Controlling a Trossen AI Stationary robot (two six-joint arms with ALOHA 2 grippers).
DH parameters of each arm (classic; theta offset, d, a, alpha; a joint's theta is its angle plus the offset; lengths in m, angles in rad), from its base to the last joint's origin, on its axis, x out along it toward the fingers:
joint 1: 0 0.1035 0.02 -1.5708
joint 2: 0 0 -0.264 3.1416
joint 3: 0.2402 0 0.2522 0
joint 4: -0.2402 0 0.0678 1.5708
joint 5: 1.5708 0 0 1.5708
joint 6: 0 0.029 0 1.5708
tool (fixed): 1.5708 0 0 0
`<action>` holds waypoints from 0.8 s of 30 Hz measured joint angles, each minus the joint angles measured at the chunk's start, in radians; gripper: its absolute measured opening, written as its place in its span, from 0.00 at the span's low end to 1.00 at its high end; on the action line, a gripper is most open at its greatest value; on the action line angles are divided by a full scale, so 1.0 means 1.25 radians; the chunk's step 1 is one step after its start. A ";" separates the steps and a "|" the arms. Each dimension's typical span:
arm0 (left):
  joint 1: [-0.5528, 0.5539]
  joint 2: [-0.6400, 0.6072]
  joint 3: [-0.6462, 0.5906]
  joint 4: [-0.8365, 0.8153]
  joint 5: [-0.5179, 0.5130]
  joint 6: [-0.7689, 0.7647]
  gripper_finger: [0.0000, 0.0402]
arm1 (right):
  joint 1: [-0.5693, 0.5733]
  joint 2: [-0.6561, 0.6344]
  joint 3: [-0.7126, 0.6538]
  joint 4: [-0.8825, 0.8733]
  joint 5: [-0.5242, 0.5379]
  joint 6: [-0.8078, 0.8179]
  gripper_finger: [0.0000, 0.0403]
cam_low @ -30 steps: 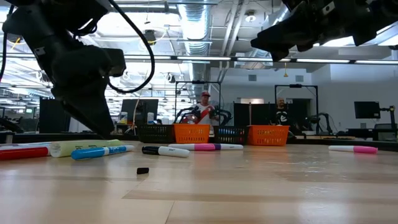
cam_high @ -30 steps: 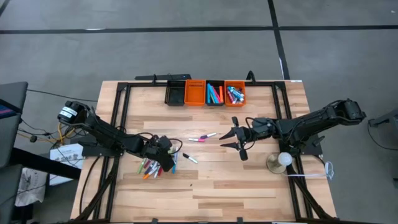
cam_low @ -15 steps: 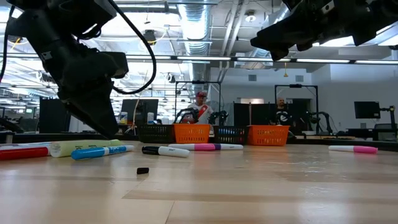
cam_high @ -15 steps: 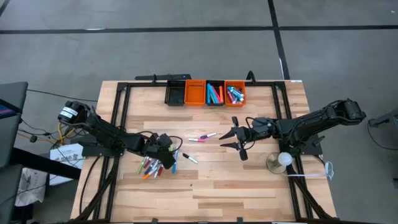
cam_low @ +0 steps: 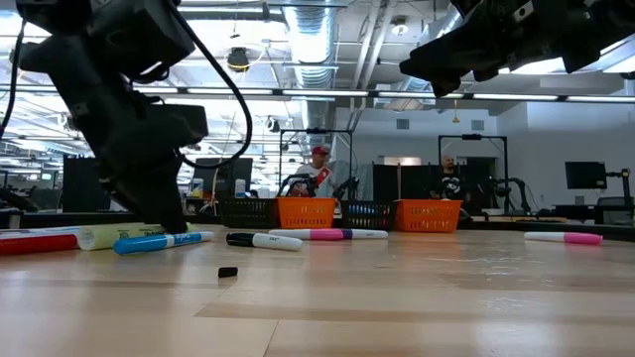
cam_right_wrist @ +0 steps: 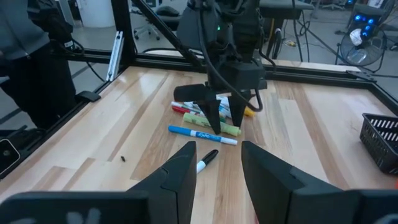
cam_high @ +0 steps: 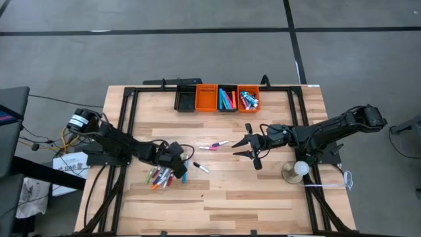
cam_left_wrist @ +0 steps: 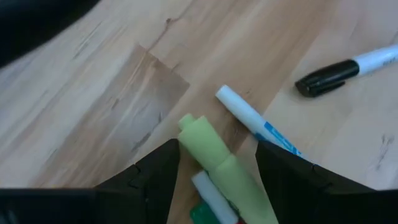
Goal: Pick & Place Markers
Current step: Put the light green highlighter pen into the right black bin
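Note:
A pile of markers [cam_high: 161, 176] lies on the wooden table at the left. My left gripper [cam_left_wrist: 217, 144] is low over the pile's right end, open and pointing steeply down. Its fingers stand on either side of a light green marker [cam_left_wrist: 208, 152]; I see no touch. A blue-and-white marker [cam_left_wrist: 255, 121] lies just beside it, and a black-capped white marker [cam_left_wrist: 339, 68] a little farther off. My right gripper [cam_high: 247, 150] hangs open above the table's middle right, nothing between its fingers.
Along the far edge stand small bins [cam_high: 217, 99], black and orange, two holding markers. A pink marker [cam_high: 214, 145] lies mid-table. A small black bit [cam_low: 227, 271] lies near the front. A white ball on a round base [cam_high: 297, 171] stands at the right.
My left gripper has sunk toward the marker pile and gone a little toward the table's right edge, staying open. The markers have not moved.

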 joint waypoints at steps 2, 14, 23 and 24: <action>0.010 0.000 0.000 0.004 0.007 0.000 0.53 | 0.000 0.000 0.000 0.000 0.000 0.000 0.30; 0.017 -0.009 -0.002 0.005 0.018 -0.024 0.51 | 0.000 0.000 0.000 0.000 0.000 0.029 0.30; 0.029 -0.008 -0.002 0.009 -0.001 -0.027 0.32 | 0.000 0.000 0.000 0.000 0.000 0.029 0.30; 0.034 -0.008 -0.002 0.015 -0.002 -0.027 0.30 | 0.000 0.000 0.000 0.000 0.000 0.029 0.30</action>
